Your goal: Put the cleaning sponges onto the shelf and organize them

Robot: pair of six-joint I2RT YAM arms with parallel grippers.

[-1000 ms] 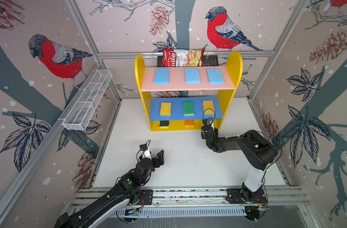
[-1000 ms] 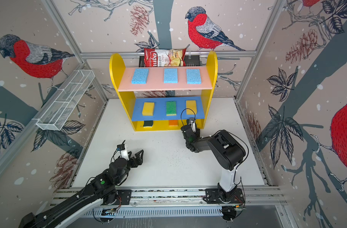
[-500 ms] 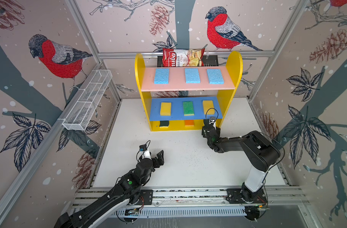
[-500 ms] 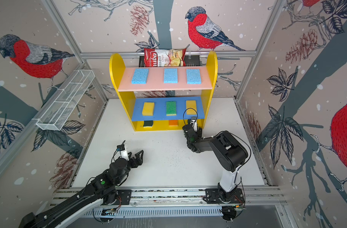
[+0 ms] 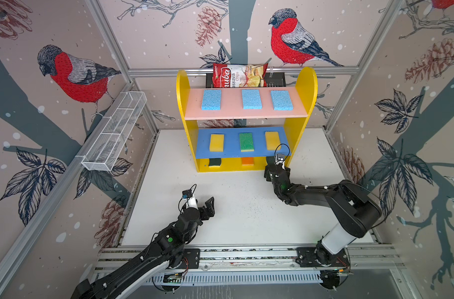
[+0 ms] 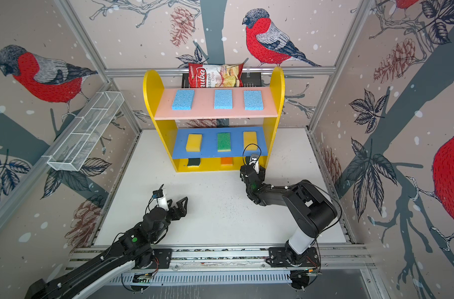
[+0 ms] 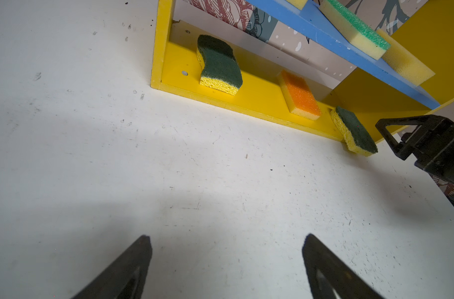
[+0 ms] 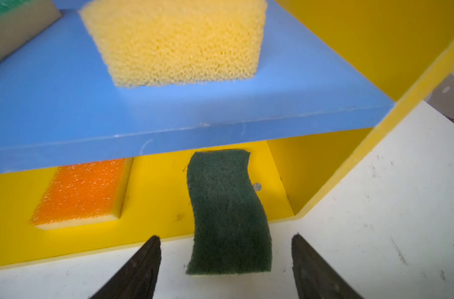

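right gripper (image 8: 225,236) released around wavy sponge (image 8: 228,212) overhanging shelf base (image 8: 156,196); likely soft, light, pinch long sides; left gripper (image 7: 227,236) released.

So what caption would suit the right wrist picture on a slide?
Open right gripper straddles a wavy dark-green sponge overhanging the front of the shelf's yellow base, beside an orange-topped sponge.

Nine sponges (image 5: 281,100), one shelf (image 5: 308,85).
Three blue (image 5: 251,99) on its top board; two yellow (image 5: 216,142), one green (image 5: 246,141) mid-board; one orange (image 5: 247,161), two dark-green (image 7: 218,63) at base.
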